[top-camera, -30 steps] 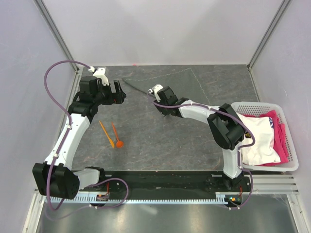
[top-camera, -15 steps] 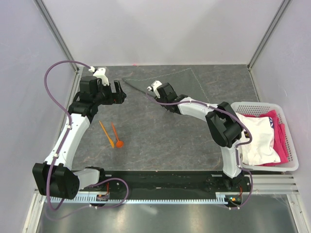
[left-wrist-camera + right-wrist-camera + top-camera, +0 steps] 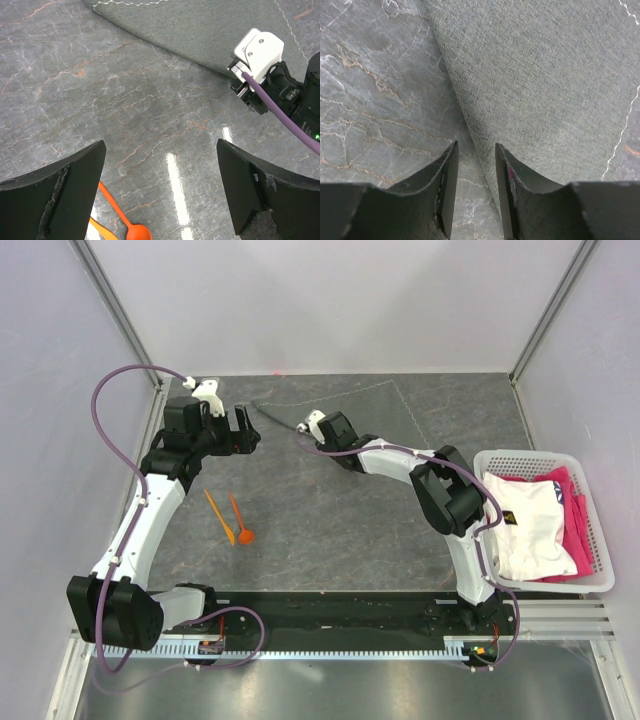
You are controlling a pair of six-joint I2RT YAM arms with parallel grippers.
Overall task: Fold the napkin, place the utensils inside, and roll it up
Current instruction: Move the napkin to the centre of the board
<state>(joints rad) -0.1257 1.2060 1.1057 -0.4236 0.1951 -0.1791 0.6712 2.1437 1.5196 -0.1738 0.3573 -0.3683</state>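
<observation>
Grey napkin (image 3: 545, 75) edge lies between the half-open jaws of your right gripper (image 3: 476, 150), nothing pinched, set for the folding lift; left gripper (image 3: 160, 150) gapes wide, empty.

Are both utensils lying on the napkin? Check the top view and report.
No, both orange utensils lie on the bare table, apart from the napkin spread farther back.

Light in all 3 views is bright, even and diffuse from above, with faint, soft shadows. On the glossy worktop (image 3: 100, 75), a pale glare streak lies between the jaws of the left pincer (image 3: 160, 150). Ahead of the right pincer (image 3: 476, 146), the napkin (image 3: 545, 75) weave is sharp, while the near jaws are dark and slightly soft.
</observation>
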